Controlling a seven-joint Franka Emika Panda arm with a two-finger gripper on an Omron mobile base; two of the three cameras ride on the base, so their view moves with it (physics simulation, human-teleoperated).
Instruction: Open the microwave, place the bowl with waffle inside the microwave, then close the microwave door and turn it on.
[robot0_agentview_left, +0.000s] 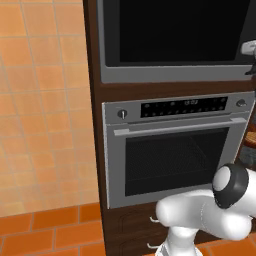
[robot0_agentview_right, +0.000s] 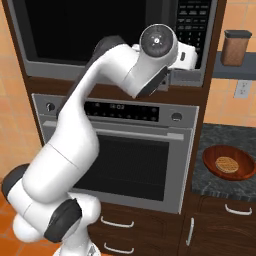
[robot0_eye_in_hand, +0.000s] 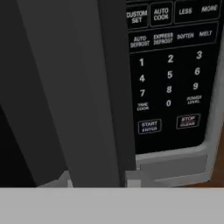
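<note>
Microwave (robot0_agentview_right: 107, 37), built in above the oven (robot0_agentview_right: 120, 152), is sitting shut while the gripper (robot0_eye_in_hand: 98, 181) is hovering at its handle (robot0_eye_in_hand: 94, 87), grip unclear; bowl (robot0_agentview_right: 229, 164) is waiting on the counter (robot0_agentview_right: 220, 145).

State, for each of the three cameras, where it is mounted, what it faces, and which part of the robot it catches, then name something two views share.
Left base view: behind-left of the arm, facing the oven; white arm links lower right.
Right base view: behind-right, facing the microwave; the arm reaches up to the microwave door.
Hand view: on the hand, close to the door handle and keypad.
Both base views share the oven.
</note>
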